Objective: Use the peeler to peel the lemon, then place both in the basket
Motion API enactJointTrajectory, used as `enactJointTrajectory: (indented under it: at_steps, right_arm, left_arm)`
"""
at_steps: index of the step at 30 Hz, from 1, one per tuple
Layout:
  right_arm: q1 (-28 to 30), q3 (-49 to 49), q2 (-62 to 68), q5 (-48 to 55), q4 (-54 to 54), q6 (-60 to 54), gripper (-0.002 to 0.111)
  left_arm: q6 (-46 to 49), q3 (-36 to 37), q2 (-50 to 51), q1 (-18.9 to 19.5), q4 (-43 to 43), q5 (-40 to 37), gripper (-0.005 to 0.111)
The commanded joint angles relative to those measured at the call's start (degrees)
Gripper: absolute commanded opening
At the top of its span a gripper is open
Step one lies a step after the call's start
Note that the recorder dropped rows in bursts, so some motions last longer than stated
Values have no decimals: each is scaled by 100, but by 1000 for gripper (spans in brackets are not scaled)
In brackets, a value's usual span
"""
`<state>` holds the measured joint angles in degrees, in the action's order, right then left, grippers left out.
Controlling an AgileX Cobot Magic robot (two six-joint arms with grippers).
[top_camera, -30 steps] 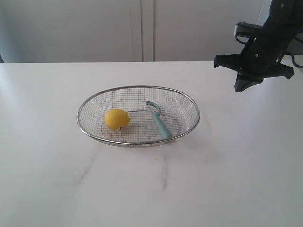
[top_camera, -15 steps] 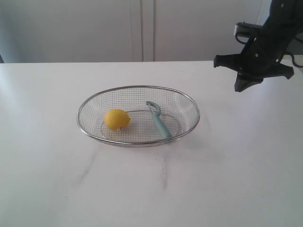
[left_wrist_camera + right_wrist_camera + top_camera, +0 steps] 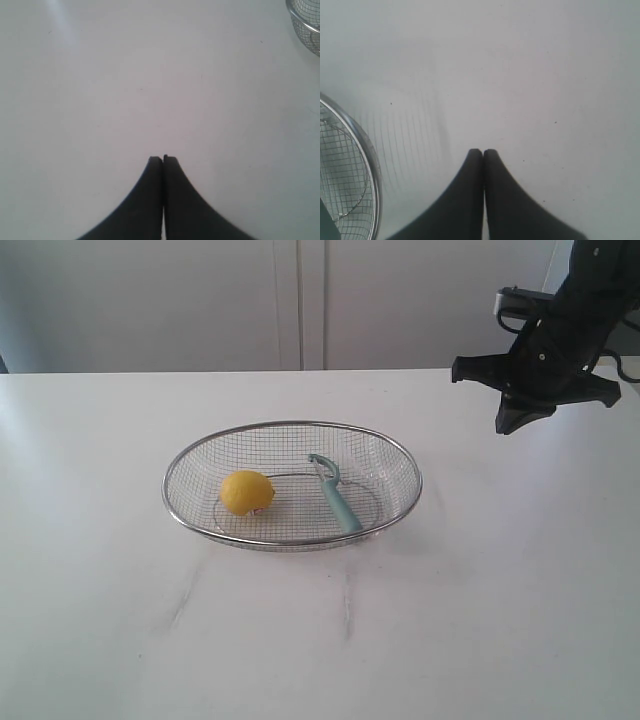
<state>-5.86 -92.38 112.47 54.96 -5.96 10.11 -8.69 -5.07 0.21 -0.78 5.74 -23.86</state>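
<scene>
One white surface (image 3: 120, 620) carries one wide oval basket of silver wire mesh (image 3: 292, 424), its long axis running left to right in the exterior view. Two black tools show. The right tool (image 3: 505, 425) hangs above the surface, well right of the basket, its fingers pressed together; the left tool (image 3: 163, 159) is pressed together too, over bare surface. In the basket lies one slim teal-handled peeler (image 3: 338, 502), blade head toward the far rim, handle toward the near right. Left of it, apart, rests one round yellow lemon (image 3: 246, 492).

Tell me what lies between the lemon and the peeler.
Nothing but the bare mesh floor of the basket. The exterior view shows the lemon and the peeler lying apart inside it, with only mesh between them.
</scene>
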Motion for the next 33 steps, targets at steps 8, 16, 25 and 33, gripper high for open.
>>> enactJointTrajectory:
  at_steps: [8,16,25,33]
  right_arm:
    - [26,-24,-65,-47,34,23,0]
    - [26,-24,-65,-47,34,23,0]
    - [26,-24,-65,-47,34,23,0]
    - [26,-24,-65,-48,34,23,0]
  left_arm:
    - [869,29,-21,17,-443,42,0]
    - [993,29,-21,17,-487,42,0]
    - [1022,39,-21,17,-378,19,0]
    - [1032,507,-21,17,-388,632,0]
